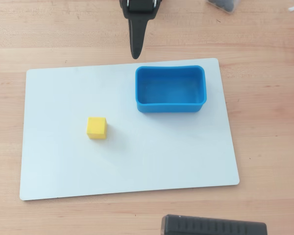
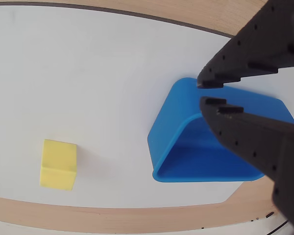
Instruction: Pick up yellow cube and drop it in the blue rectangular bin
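The yellow cube (image 1: 96,128) sits on the white board, left of centre in the overhead view; in the wrist view it lies at the lower left (image 2: 58,164). The blue rectangular bin (image 1: 170,106) stands empty on the board's upper right part; in the wrist view its wall (image 2: 166,127) shows just under the fingers. My black gripper (image 1: 135,53) hangs at the board's top edge, just up-left of the bin and well away from the cube. In the wrist view the gripper (image 2: 202,93) has its tips nearly touching, with nothing between them.
The white board (image 1: 137,166) lies on a wooden table (image 1: 264,147). A black ribbed object (image 1: 213,226) sits at the bottom edge, and a dark object (image 1: 225,4) shows at the top right corner.
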Controlling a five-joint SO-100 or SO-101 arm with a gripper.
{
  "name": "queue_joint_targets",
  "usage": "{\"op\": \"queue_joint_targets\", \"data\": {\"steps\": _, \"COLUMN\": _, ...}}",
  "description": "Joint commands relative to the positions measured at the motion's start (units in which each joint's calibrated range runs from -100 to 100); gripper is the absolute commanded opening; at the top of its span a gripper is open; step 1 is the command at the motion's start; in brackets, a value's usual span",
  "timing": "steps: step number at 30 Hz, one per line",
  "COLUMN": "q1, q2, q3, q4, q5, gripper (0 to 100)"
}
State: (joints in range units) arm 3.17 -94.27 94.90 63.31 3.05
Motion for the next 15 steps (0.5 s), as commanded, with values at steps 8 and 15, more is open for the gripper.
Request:
{"op": "queue_joint_targets", "data": {"steps": 8, "q1": 0.4, "q2": -2.0, "q3": -2.7, "q4": 0.2, "q5": 0.8, "gripper": 0}}
{"op": "queue_joint_targets", "data": {"steps": 15, "q1": 0.4, "q2": 1.1, "q3": -10.6, "q4": 1.7, "q5": 2.4, "gripper": 0}}
